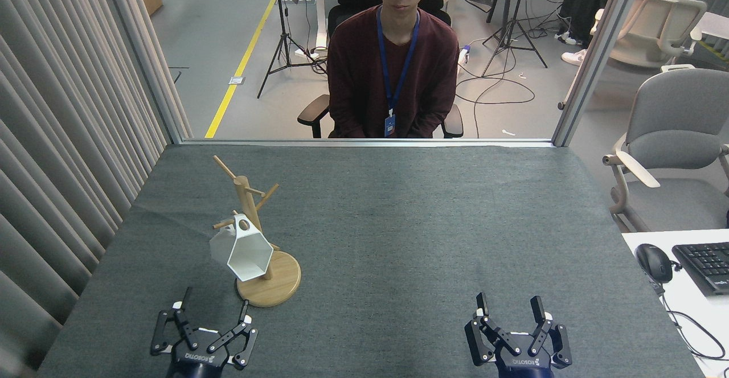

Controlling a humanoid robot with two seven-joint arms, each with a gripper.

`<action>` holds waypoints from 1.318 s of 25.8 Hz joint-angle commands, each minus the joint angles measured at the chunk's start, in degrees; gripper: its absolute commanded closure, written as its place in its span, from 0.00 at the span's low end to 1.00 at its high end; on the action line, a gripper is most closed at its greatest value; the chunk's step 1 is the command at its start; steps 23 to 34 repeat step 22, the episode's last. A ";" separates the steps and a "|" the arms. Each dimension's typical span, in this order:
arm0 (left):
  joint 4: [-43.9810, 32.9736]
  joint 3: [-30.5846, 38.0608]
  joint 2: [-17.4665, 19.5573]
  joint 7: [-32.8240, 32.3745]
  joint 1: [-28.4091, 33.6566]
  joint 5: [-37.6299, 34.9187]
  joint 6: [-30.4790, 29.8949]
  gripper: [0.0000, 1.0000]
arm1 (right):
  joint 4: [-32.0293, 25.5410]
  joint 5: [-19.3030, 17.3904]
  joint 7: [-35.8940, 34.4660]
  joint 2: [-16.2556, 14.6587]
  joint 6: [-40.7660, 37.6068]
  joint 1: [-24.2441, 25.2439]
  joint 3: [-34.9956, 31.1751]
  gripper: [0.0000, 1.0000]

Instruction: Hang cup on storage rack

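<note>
White hexagonal cup (241, 251) hangs from the wooden mug tree (257, 235) as our left gripper (214, 307) and right gripper (508, 307) rest spread and empty.

Both the left hand (213, 309) and right hand (508, 307) are black, linkage-fingered, white-lettered.

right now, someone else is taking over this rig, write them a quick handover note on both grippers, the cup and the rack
Left gripper: open, empty, low near the table's front edge, clear of the cup.
Right gripper: open, empty, low at front right.
Cup: white, hanging tilted on the storage rack, its rim tab hole over a lower peg, nothing gripping it.
Storage rack: upright on its round base, left side of the table.
Done: the cup appears hung and released.
Left: only confirm that the cup hangs steady; otherwise nothing visible remains.
A person sits beyond the far edge.
</note>
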 commanded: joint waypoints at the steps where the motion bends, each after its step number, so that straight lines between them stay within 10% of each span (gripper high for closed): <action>1: -7.54 0.07 1.75 -2.26 5.07 14.73 -8.89 0.01 | -0.02 0.12 -0.05 -0.66 -0.44 0.55 -0.02 0.02; 12: -14.75 -0.19 -0.71 -12.37 6.83 17.02 -10.65 0.01 | -0.81 0.30 -0.05 -1.89 -0.35 1.96 -0.02 0.02; 34: -14.75 -0.28 -0.97 -12.63 6.30 16.85 -10.21 0.01 | -0.89 0.30 -0.05 -2.59 -0.26 1.87 -0.02 0.02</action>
